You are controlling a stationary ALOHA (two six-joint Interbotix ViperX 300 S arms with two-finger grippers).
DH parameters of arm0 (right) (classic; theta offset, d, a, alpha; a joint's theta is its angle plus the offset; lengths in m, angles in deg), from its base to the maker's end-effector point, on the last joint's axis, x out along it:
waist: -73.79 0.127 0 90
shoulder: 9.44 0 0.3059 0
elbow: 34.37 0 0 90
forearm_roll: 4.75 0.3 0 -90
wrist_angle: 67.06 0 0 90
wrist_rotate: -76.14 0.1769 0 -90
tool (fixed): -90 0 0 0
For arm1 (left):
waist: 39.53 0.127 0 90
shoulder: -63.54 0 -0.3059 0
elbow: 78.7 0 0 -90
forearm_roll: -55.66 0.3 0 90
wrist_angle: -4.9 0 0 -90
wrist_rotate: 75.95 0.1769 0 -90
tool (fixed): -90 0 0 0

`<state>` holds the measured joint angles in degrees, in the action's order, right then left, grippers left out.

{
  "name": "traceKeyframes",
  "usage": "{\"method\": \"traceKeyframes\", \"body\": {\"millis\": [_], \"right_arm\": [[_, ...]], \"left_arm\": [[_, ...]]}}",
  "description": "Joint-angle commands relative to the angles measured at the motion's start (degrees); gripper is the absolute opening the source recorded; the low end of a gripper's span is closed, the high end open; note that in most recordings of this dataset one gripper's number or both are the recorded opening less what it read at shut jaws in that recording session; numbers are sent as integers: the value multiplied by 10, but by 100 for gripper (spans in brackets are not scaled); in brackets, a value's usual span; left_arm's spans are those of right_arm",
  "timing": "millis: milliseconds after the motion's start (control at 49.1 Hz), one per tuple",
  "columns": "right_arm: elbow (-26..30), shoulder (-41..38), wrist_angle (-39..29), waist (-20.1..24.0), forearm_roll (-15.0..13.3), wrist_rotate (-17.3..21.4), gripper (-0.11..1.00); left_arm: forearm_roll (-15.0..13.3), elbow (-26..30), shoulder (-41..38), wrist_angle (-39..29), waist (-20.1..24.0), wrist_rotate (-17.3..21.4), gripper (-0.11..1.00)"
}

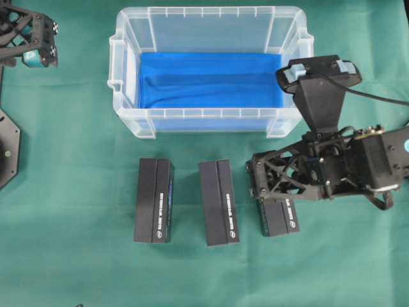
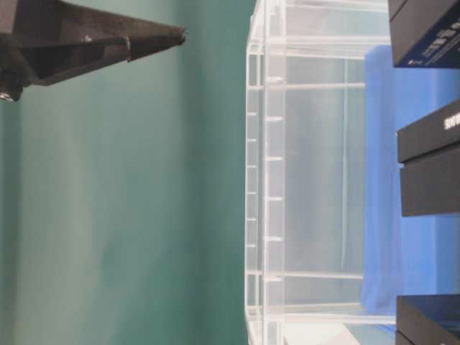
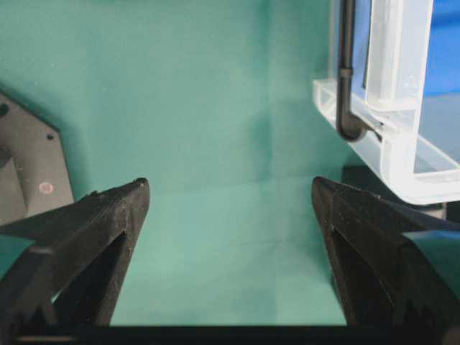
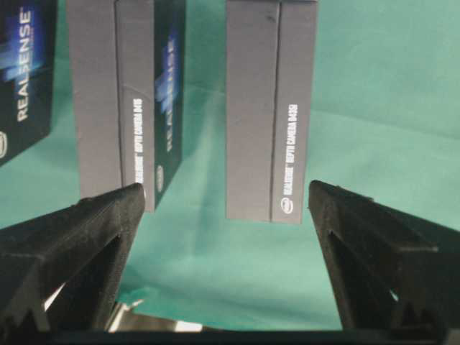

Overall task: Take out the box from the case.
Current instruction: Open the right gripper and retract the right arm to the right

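On the green worktop [image 1: 77, 268], three dark boxes [image 1: 218, 202] lie in a row in front of the case [image 1: 211, 121], which holds only its blue cloth [image 1: 211, 80]. Both pincers are wide open and hold nothing: the right pincer [image 1: 258, 180] is above the box on the right, the left pincer [image 3: 230, 198] far left.

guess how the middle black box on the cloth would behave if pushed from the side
The middle black box stands on a narrow edge, so it would probably tip rather than slide. Its crisp, straight faces suggest stiff card. The green cloth might add drag.
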<state>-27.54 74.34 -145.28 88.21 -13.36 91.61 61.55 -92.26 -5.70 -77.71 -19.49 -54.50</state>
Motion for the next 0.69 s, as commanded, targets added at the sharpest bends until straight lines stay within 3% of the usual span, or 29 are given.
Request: {"method": "traceKeyframes", "body": {"millis": [0,672], "right_arm": [[13,18,-1,1,1,-1,93],[-121,189,-62,79,0,66,92]], "left_arm": [[1,8,3,2,-2,-1,91],[1,10,1,2,-11,-5,91]]}}
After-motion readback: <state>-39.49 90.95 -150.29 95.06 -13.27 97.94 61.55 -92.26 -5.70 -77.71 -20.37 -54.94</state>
